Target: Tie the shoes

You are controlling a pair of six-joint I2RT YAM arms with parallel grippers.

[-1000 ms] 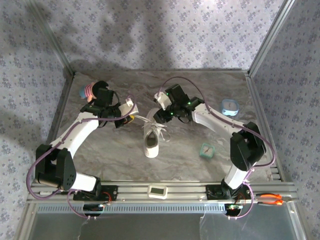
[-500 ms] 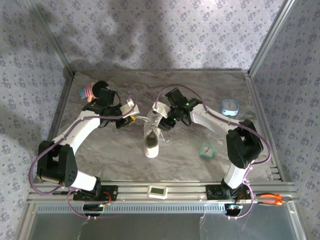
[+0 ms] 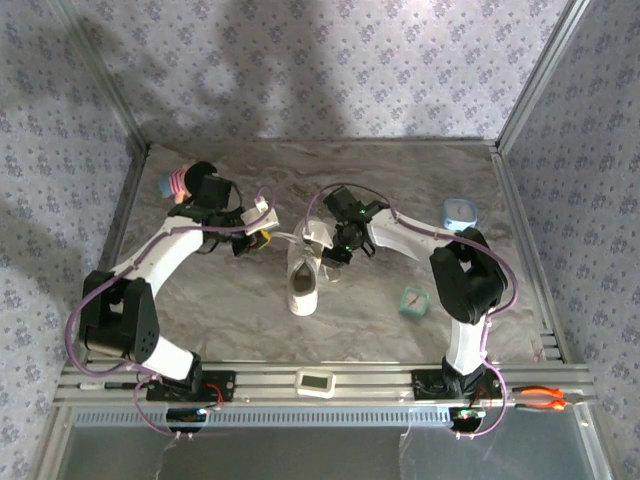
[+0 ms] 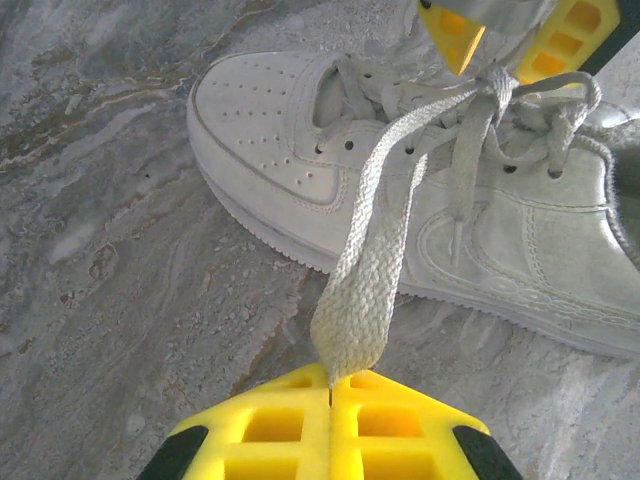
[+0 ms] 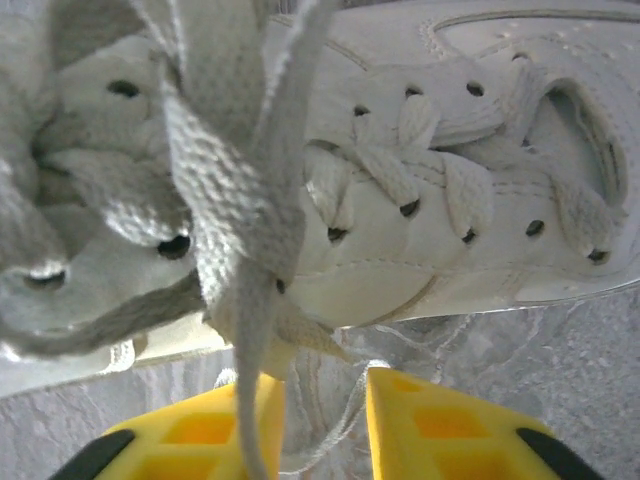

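Since a second ago the left gripper [image 4: 330,385] has barely shifted, while the right gripper [image 5: 315,420] has come down from above the shoe [image 3: 303,282] onto its lacing.

The left gripper is pinched fully together on the bend of a lace [image 4: 372,262] loop, which curves slackly to the knot [image 4: 497,85].

The shoe lies in the middle of the table [image 3: 220,300], between the grippers, toe toward the far edge. It looks light and would likely slide under a hard pull. Its flat woven laces are soft and limp (grippy enough), best taken near an end or at a loop.

The right gripper is part open, with a strand hanging between its fingers [image 5: 455,435], unclamped.
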